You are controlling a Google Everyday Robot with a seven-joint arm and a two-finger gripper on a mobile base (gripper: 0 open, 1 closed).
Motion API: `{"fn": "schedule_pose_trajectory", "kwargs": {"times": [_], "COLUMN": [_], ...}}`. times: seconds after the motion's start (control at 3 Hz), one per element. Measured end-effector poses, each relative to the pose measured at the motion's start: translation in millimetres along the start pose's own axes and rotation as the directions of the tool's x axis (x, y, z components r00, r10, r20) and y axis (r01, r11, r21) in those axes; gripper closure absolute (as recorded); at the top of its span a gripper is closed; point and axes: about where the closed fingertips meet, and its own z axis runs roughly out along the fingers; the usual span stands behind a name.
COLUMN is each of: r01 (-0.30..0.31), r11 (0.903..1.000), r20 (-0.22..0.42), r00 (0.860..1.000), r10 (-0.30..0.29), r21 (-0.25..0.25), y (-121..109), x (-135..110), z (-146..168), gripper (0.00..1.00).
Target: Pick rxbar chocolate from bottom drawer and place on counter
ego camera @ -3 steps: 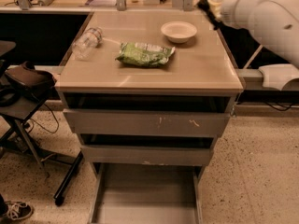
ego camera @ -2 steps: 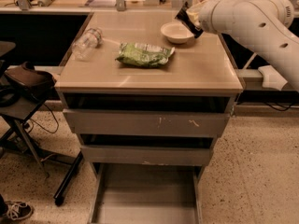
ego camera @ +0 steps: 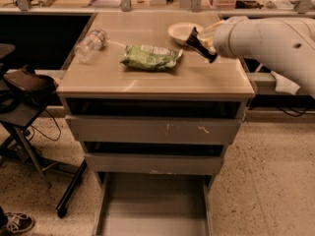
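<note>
- While the gripper (ego camera: 200, 44) hangs over the right rear of the counter (ego camera: 147, 82), just beside a white bowl (ego camera: 179, 32), the bottom drawer (ego camera: 152, 208) stands pulled out far below it, at the foot of the cabinet.
- I find no rxbar chocolate on the stretch of the drawer's grey floor that I can see. The tray's near end runs out of view, so the bar may lie there, and I cannot give its long axis.
- From the claw, the drawer lies down and toward the camera, past the two upper drawers.
- I cannot tell whether the claw is open or closed, or whether it grips anything.
- A green snack bag (ego camera: 150, 57) lies mid-counter, near the claw but apart from it.
</note>
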Motion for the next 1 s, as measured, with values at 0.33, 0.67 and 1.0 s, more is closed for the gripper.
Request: {"fn": "schedule_pose_trajectory", "kwargs": {"times": [0.33, 0.67, 1.0], "r01": [-0.001, -0.001, -0.001], "r11": [0.9999, 0.9999, 0.9999], "r20": [-0.021, -0.021, -0.021], "r00": [1.000, 1.000, 1.000], "r10": [0.001, 0.001, 0.001], "r21": [-0.014, -0.014, -0.014], "y": [9.3, 9.1, 9.2], "x": [13.8, 13.5, 13.5], "z": [-0.5, -0.5, -0.5], "gripper": [1.00, 0.81, 0.58]}}
